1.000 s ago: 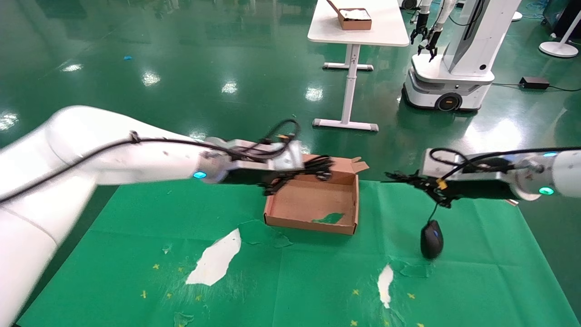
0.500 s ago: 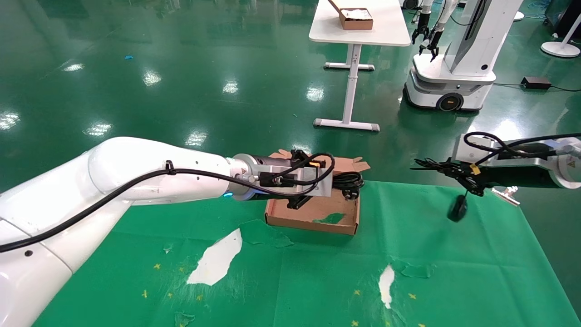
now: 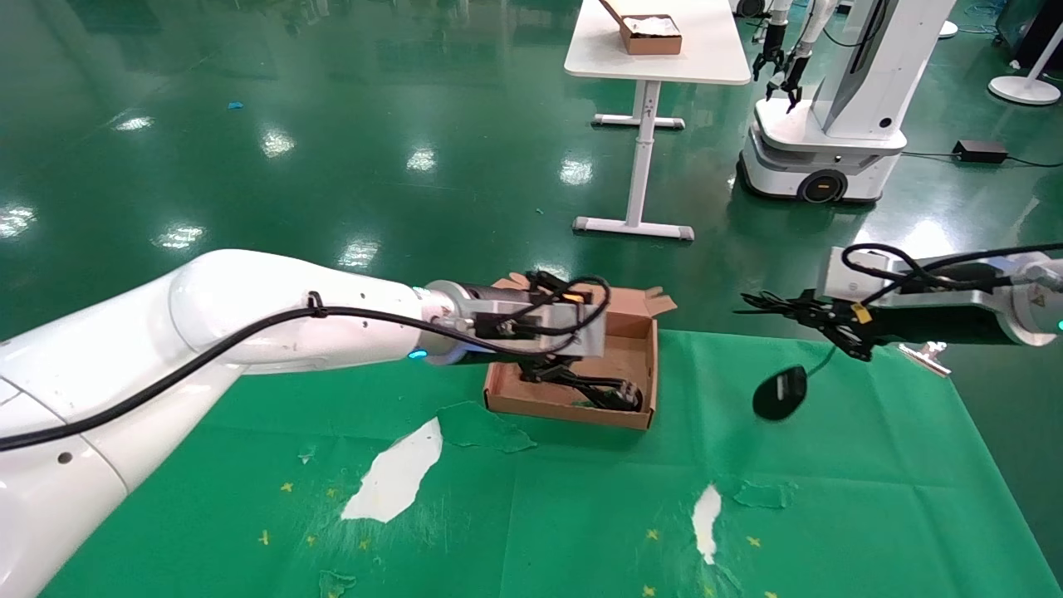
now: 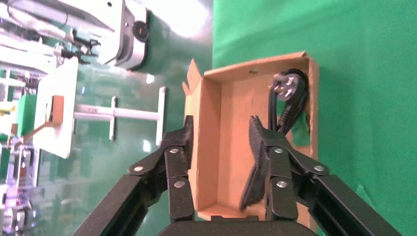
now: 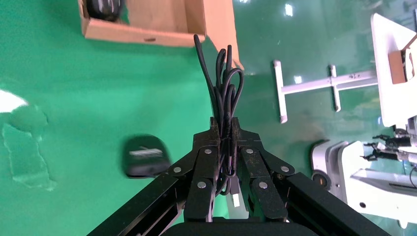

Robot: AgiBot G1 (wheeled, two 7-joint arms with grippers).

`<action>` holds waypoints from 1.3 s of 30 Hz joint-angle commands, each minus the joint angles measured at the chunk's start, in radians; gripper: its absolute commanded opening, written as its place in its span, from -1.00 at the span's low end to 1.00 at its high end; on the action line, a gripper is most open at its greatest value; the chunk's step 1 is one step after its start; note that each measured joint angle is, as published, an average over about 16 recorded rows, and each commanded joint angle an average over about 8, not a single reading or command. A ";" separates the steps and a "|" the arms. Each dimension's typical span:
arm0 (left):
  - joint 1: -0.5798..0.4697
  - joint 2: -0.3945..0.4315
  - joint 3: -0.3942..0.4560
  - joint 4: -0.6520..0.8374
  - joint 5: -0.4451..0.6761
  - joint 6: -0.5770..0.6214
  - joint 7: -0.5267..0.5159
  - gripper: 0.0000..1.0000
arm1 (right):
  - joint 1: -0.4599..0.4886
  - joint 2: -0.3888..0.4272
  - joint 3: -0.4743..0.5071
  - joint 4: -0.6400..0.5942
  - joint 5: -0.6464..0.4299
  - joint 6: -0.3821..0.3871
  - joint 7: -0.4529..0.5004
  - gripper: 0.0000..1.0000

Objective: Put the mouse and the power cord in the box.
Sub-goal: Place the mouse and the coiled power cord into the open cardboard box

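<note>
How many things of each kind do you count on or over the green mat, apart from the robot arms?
Mouse: 1
Power cord: 1
Cardboard box: 1
Total: 3

1. A green cloth (image 3: pixel 830 498) covers the work surface, torn in places so white patches (image 3: pixel 394 477) show through.
2. Small yellow cross marks (image 3: pixel 286 487) dot the cloth.
3. Beyond it lies a glossy green floor (image 3: pixel 332 124).
4. A white table (image 3: pixel 714 58) stands on the floor, bearing a small brown carton (image 3: pixel 650 35).
5. Just beside the table stands a white wheeled robot (image 3: pixel 830 141).
</note>
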 commanded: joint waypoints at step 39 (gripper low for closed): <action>-0.136 -0.161 0.087 0.186 0.000 0.068 -0.087 1.00 | -0.051 -0.379 -0.044 -0.043 0.043 0.159 -0.144 -1.00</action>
